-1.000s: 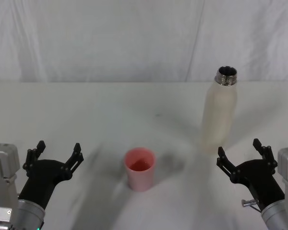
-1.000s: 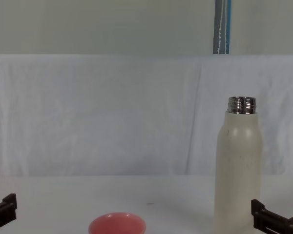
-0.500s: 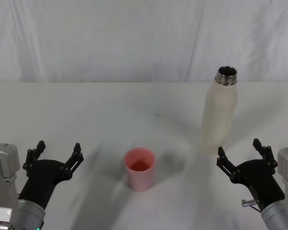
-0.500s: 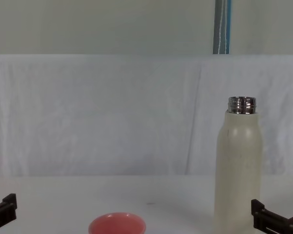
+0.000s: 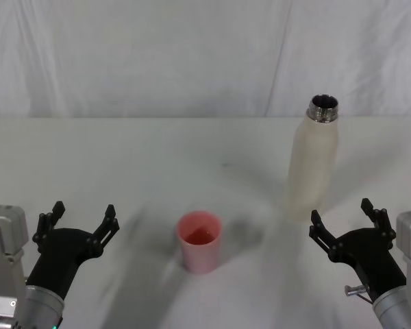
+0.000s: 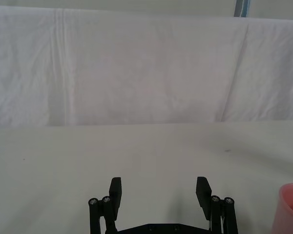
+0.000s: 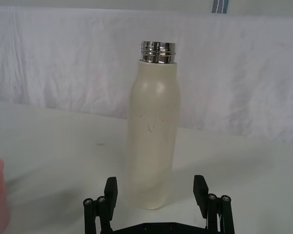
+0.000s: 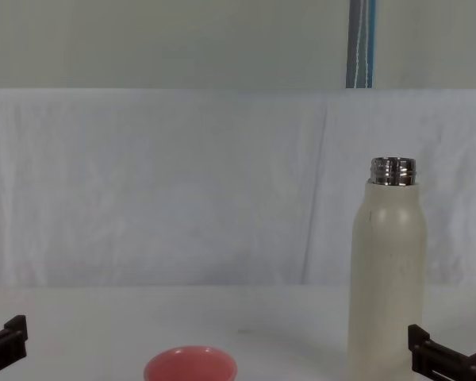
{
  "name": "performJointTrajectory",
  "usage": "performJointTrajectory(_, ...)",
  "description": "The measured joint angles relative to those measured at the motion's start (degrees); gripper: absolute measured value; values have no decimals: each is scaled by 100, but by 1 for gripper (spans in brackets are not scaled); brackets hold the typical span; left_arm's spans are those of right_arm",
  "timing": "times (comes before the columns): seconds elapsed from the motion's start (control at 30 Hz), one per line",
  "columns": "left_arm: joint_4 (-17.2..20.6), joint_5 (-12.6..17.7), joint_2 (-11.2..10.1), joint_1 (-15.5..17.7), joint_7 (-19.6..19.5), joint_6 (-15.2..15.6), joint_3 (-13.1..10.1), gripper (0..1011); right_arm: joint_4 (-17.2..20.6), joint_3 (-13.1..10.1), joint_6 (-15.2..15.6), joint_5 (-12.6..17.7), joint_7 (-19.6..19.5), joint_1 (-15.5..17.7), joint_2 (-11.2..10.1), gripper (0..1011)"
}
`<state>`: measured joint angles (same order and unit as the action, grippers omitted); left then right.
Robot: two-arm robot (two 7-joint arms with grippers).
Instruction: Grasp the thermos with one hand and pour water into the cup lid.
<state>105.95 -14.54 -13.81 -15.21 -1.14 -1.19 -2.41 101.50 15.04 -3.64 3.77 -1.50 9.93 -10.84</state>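
Cream-white thermos (image 5: 314,163) stands far right; pink cup lid (image 5: 199,241) sits near centre. Nothing has moved; your right pincer (image 5: 344,227) and left pincer (image 5: 77,227) remain wide open, empty.

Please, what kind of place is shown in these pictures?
Probably a robot test bench rather than a home: a white table with a white cloth backdrop behind it, and just the thermos and pink cup lid, with open left gripper and right gripper waiting.
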Motion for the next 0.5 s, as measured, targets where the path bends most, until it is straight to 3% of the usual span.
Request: performJointTrajectory(0.5,0,0,0,0,0,0,0,1001,0,0,0,0,0,0,0,1002)
